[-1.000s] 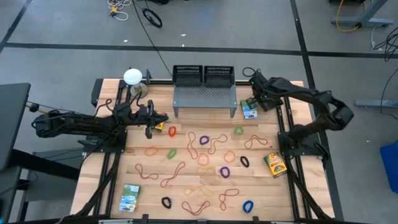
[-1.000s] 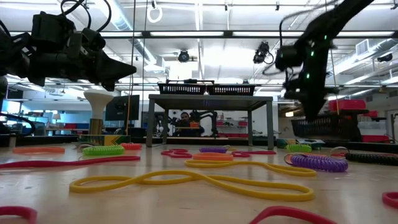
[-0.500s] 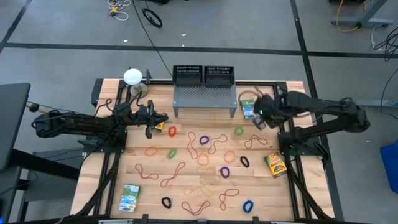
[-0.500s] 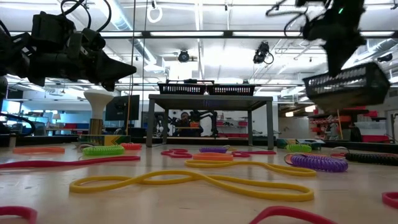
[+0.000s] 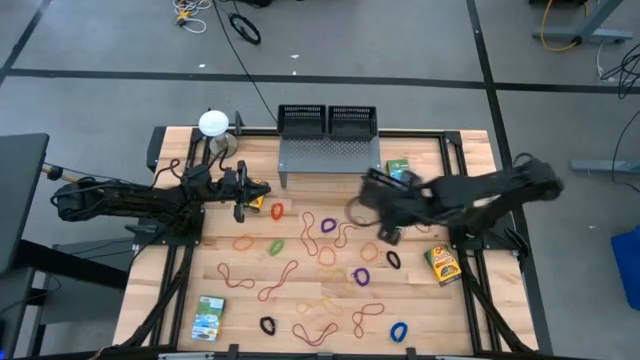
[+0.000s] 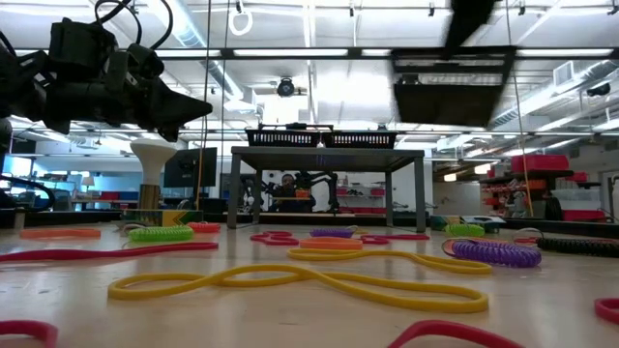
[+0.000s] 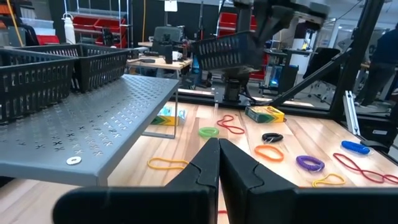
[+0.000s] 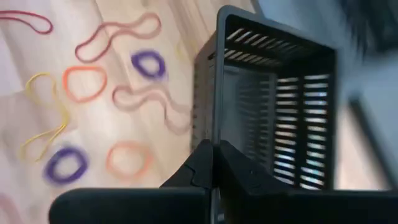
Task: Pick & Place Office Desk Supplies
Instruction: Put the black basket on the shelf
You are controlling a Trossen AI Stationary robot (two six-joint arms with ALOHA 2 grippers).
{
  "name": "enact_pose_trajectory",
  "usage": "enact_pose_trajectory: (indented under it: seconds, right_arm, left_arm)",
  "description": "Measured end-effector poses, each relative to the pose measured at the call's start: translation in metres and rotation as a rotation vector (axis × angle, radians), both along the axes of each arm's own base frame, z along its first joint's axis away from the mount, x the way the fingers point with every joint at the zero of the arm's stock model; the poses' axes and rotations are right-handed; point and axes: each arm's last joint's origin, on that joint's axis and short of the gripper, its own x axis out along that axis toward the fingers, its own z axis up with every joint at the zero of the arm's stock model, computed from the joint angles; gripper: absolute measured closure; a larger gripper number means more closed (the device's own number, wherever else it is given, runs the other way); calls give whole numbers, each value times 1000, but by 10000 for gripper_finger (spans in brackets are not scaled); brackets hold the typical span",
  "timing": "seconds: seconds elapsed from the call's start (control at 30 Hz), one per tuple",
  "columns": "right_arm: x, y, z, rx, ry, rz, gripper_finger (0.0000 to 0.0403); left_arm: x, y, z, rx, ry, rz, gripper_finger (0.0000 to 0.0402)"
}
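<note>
— So which step was in hand?

— Carrying, I judged. The right gripper had its fingers clamped on the rim of a black mesh tray, held high over the bench, above the scattered rubber bands. Next it needed a clear spot to set it down.

— Anything inside?

— It looked empty. The left gripper waited closed beside the grey shelf.

Airborne mesh tray motion-blurred; card box partly hidden.

Black mesh tray aloft above bands
</note>
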Motion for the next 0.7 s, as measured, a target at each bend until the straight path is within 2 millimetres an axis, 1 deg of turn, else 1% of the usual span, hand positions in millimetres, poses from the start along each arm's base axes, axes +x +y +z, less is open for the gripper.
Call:
enact_pose_trajectory:
  seconds: [0.07,0.17,0.23,0.33,0.4,0.5,0.57,0.7]
  right_arm:
    - [27,-4,0,-68,21,84,392]
    - [63,-16,-2,-148,63,194,392]
    - [83,-27,-4,-195,92,254,392]
    - [106,-49,-7,-244,120,296,392]
    - [115,-64,-10,-262,137,299,392]
    - [121,-82,-14,-257,156,294,392]
    - [123,-89,-17,-231,164,298,392]
    - [124,-95,-19,-219,164,304,392]
  left_arm:
    - [0,0,0,-1,2,0,392]
    - [0,0,0,-1,2,0,392]
    - [0,0,0,-1,2,0,392]
    - [0,0,0,-1,2,0,392]
    - [0,0,0,-1,2,0,392]
    - [0,0,0,-1,2,0,392]
    - [0,0,0,-1,2,0,392]
    - [0,0,0,-1,2,0,392]
